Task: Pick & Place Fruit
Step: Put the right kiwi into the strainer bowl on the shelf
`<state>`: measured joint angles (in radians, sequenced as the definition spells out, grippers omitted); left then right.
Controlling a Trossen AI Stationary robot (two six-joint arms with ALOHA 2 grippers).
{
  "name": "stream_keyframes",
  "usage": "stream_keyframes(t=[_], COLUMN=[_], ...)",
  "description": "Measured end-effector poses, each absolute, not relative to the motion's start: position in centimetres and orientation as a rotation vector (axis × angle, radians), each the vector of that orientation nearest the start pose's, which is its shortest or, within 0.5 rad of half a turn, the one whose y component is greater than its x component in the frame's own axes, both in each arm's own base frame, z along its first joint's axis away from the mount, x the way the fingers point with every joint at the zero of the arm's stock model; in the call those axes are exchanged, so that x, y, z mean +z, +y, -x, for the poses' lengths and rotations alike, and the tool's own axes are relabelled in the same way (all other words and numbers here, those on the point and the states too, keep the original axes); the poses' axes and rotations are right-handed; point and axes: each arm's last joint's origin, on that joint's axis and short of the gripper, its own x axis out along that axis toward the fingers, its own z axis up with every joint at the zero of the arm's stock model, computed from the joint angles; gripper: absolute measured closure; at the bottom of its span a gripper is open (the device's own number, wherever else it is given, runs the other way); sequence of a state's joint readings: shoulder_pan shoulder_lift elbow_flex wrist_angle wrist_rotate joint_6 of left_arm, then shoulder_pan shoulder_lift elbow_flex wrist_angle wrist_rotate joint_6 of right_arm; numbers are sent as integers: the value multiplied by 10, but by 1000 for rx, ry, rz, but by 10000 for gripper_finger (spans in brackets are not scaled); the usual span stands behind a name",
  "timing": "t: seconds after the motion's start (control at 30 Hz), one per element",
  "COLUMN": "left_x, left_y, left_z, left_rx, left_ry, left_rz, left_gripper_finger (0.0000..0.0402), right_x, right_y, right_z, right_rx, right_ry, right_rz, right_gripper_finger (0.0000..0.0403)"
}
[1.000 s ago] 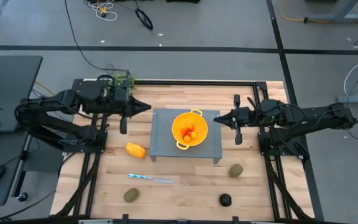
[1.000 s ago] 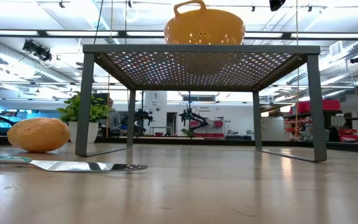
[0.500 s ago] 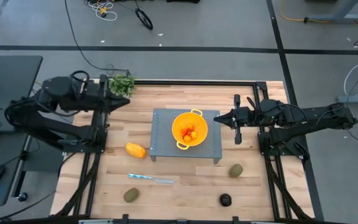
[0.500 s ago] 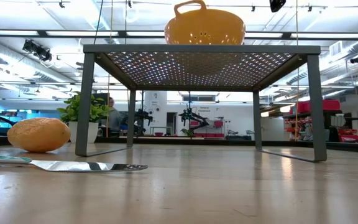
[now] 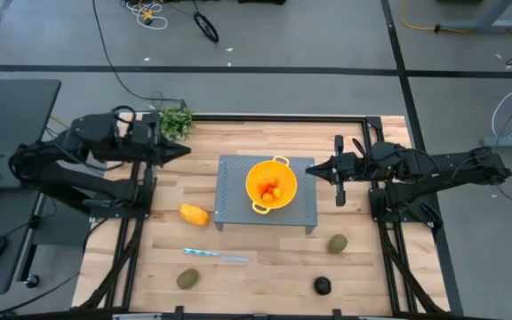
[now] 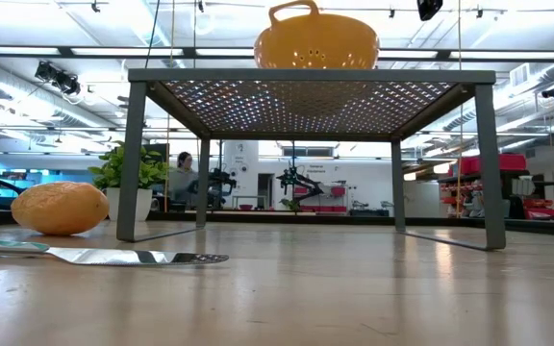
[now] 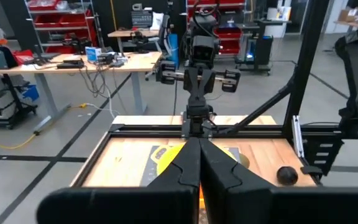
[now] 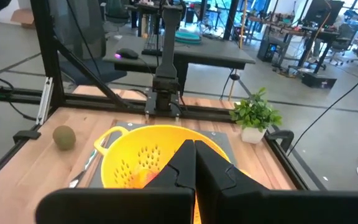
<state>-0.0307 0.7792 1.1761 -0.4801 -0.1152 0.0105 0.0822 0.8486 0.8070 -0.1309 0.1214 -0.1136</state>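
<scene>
An orange-yellow colander [image 5: 271, 184] stands on a grey mesh rack [image 5: 238, 200] and holds a few tiny orange-red balls [image 5: 275, 189]. The yellow-orange oblong [image 5: 194, 214] lies on the table left of the rack. Two brownish-green ovals [image 5: 187, 279] [image 5: 337, 244] and the blackish round fruit [image 5: 323, 285] lie nearer the table's near edge. My left gripper [image 5: 188, 149] hovers shut, left of the rack near the far-left corner. My right gripper [image 5: 311, 169] hovers shut at the rack's right edge, pointing at the colander [image 8: 138, 155].
A silvery knife [image 5: 216, 255] lies between the oblong and the left oval. A small leafy plant [image 5: 176, 118] stands at the far-left corner, close behind my left gripper. A black frame borders the table. In the low view a person sits far off in the room.
My left gripper has drawn back from beside the rack toward the table's left edge and now stands near the plant. It stays shut. My right arm and all the fruit have kept still.
</scene>
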Motion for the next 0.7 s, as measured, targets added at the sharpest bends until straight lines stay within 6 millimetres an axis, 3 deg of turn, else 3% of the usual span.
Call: stream_keyframes(t=[0.13, 0.3, 0.53, 0.7], left_x=[411, 390, 395, 396], left_y=[-1, -1, 1, 2], left_z=[-136, -127, -99, -89], left_rx=[81, 86, 105, 128], left_ry=[58, 69, -11, -28], left_rz=[9, 56, 72, 74], left_gripper_finger=[400, 400, 400, 400], right_x=[333, 330, 330, 330], right_y=[12, 12, 13, 17], right_z=[-187, -187, -186, -186], right_rx=[-28, -25, -20, 1], right_ry=[189, 221, 227, 225], right_rz=[132, 135, 142, 146], right_gripper_finger=[402, 402, 402, 402])
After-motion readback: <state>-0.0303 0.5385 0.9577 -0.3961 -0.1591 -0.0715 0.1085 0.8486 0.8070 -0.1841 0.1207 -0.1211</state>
